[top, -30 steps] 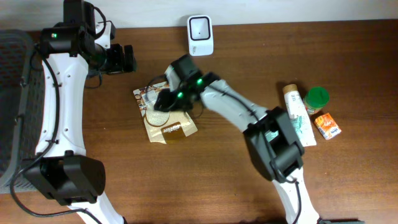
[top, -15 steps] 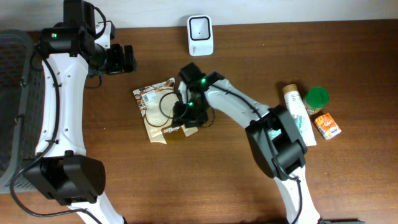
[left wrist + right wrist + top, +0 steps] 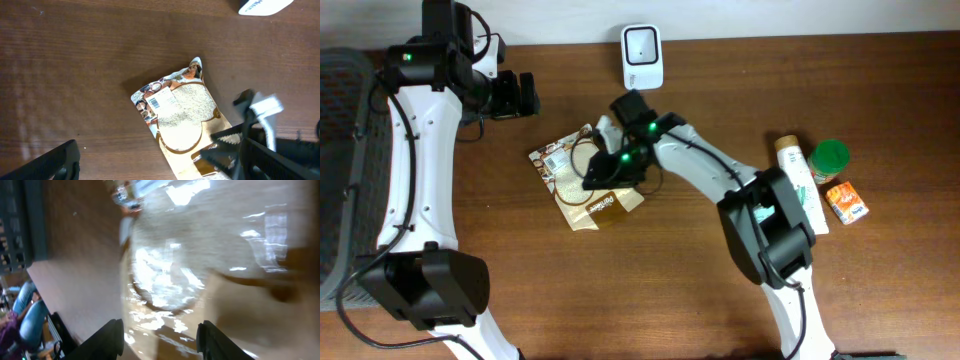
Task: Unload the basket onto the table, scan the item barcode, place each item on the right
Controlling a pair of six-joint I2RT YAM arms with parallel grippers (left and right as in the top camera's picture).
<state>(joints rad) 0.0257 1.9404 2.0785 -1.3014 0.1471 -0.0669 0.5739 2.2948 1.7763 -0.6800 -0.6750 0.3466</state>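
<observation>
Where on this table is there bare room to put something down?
Free: the front strip of the table, and the wood between the pouch and the tube. Crowded: the right cluster of tube, green cap and small carton.

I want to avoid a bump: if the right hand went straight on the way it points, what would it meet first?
Probably the snack pouch: it fills the view past the right hand, close ahead.

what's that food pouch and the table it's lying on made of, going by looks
The food pouch: seemingly thin flexible plastic film, glossy. The right wrist view shows bright glare and creases across it, and a clear window shows a pale grainy filling; a printed barcode label sits near its top corner.

The table: looks like dark brown wood or a wood-look laminate, smooth with a low sheen; grain streaks show, but which one cannot be told.
</observation>
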